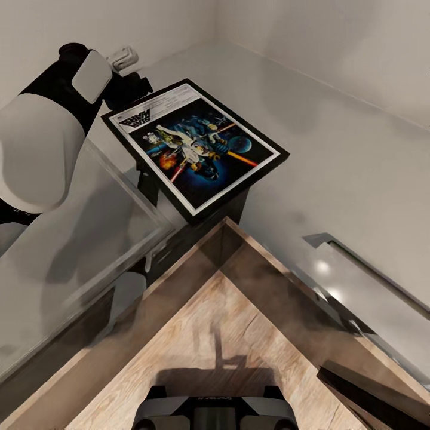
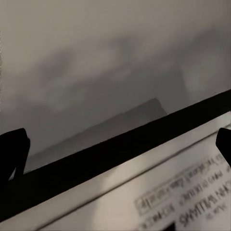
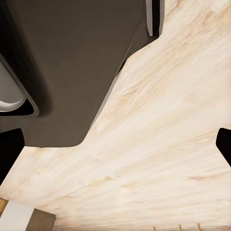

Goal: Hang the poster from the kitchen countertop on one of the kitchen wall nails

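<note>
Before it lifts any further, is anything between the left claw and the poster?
Nothing visible. The left claw already sits at the poster's title end, its black frame and white border running between the fingertips.

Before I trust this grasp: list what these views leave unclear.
- Left gripper, head view: its fingers sit behind the poster edge; contact hidden.
- Left wrist view: poster print blurred, cut off by the frame.
- Countertop, head view: far ends cut off.
- Right wrist view: wooden floor, fingertips at the edges.
</note>
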